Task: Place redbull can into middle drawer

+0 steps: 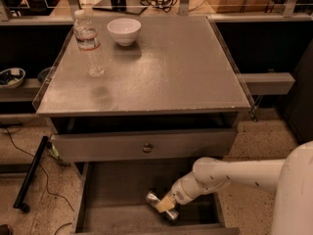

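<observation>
The redbull can (154, 199) is a slim silver can lying tilted low inside the open middle drawer (115, 195), right of the middle of its flat grey floor. My gripper (166, 204) reaches in from the right on a white arm (234, 173) and is shut across the can's middle, with one yellowish finger pad (164, 202) lying over it. I cannot tell whether the can rests on the drawer floor or hangs just above it.
A shut grey drawer panel with a brass knob (147, 147) hangs just above the open drawer. On the tabletop (166, 67) stand a clear water bottle (88, 44) and a white bowl (123, 31). A black cable (29, 177) runs over the floor at left.
</observation>
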`<action>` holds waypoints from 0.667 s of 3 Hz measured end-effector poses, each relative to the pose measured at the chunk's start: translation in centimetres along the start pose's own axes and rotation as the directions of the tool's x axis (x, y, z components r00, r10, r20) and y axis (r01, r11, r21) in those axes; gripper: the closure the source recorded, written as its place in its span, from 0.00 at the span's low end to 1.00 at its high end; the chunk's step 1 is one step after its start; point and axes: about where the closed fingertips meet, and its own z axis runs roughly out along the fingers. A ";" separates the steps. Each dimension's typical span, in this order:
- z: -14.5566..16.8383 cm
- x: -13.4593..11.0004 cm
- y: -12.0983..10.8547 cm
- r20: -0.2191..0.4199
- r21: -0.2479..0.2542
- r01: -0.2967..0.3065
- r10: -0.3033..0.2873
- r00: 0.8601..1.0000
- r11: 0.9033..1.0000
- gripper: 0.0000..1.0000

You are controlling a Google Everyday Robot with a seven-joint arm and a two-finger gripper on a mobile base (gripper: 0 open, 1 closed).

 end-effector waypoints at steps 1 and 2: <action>1.7 0.1 0.1 -0.012 -0.028 -0.002 0.002 1.000 1.000 1.00; 2.7 0.0 0.2 -0.013 -0.045 -0.001 0.001 1.000 0.999 1.00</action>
